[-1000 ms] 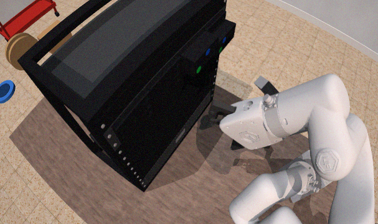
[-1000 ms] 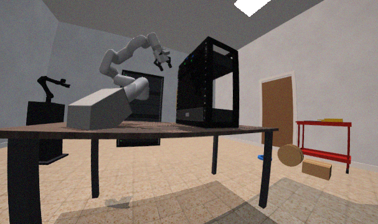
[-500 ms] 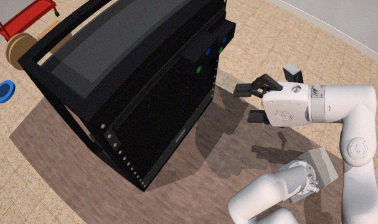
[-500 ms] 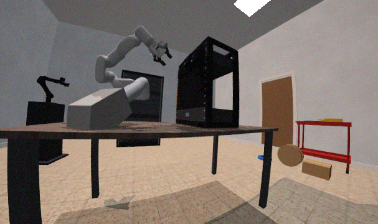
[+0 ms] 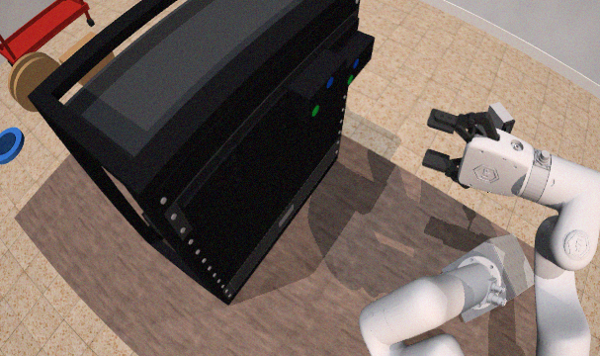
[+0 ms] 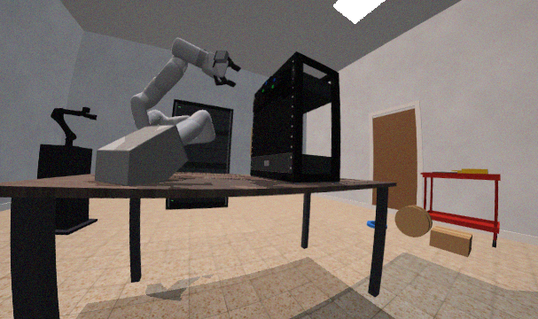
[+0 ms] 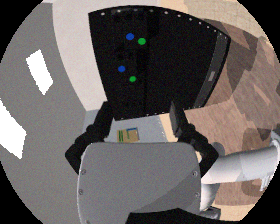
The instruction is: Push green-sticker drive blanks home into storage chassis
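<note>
The black rack (image 5: pixel 206 124) stands on the wooden table, with the storage chassis at the top of its front. Four drive blanks stand out there. Two carry green stickers (image 5: pixel 315 111) (image 5: pixel 350 79) and two carry blue stickers (image 5: pixel 330 82) (image 5: pixel 356 63). In the wrist view the green stickers (image 7: pixel 141 42) (image 7: pixel 132 79) sit beside the blue ones (image 7: pixel 130 36) (image 7: pixel 122 68). My gripper (image 5: pixel 429 139) is open and empty. It hangs in the air in front of the rack's upper front, well apart from it, with the fingers pointing toward the stickers. It also shows in the exterior view (image 6: pixel 228 75) and the wrist view (image 7: pixel 140 115).
The arm's grey base block (image 6: pixel 140 159) sits on the table in front of the rack. On the floor beyond the table are a red cart (image 6: pixel 461 199), a round wooden disc (image 6: pixel 412 221), a cardboard box (image 6: pixel 450 240) and a blue ring (image 5: pixel 6 144).
</note>
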`<state>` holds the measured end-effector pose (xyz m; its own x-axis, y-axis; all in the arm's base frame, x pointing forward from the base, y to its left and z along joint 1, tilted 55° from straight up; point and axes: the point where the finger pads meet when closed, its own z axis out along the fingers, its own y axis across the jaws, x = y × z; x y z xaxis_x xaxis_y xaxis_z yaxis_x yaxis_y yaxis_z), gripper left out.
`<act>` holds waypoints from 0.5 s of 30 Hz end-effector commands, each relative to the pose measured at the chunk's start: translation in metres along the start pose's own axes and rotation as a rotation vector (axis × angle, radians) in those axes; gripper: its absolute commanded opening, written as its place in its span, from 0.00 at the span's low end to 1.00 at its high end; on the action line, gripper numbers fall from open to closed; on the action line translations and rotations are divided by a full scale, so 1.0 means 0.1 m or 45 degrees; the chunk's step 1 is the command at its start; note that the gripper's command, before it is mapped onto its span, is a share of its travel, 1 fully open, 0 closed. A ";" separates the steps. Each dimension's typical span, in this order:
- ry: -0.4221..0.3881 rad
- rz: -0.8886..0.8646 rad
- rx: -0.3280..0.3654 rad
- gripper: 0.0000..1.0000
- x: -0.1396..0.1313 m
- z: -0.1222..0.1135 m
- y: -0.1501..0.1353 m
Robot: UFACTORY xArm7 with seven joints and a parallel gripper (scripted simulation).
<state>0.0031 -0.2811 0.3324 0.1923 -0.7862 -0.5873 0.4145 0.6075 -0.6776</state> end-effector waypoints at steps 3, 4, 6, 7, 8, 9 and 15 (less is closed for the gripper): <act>0.064 0.011 0.128 1.00 0.20 -0.15 0.05; 0.072 0.013 0.144 1.00 0.22 -0.17 0.06; 0.087 0.017 0.170 1.00 0.26 -0.21 0.08; 0.094 0.018 0.182 1.00 0.28 -0.22 0.08; 0.100 0.020 0.192 1.00 0.29 -0.24 0.09; 0.105 0.021 0.201 1.00 0.31 -0.25 0.10; 0.120 0.024 0.227 1.00 0.35 -0.28 0.12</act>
<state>-0.0091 -0.2969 0.2944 0.1274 -0.7579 -0.6399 0.5546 0.5893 -0.5876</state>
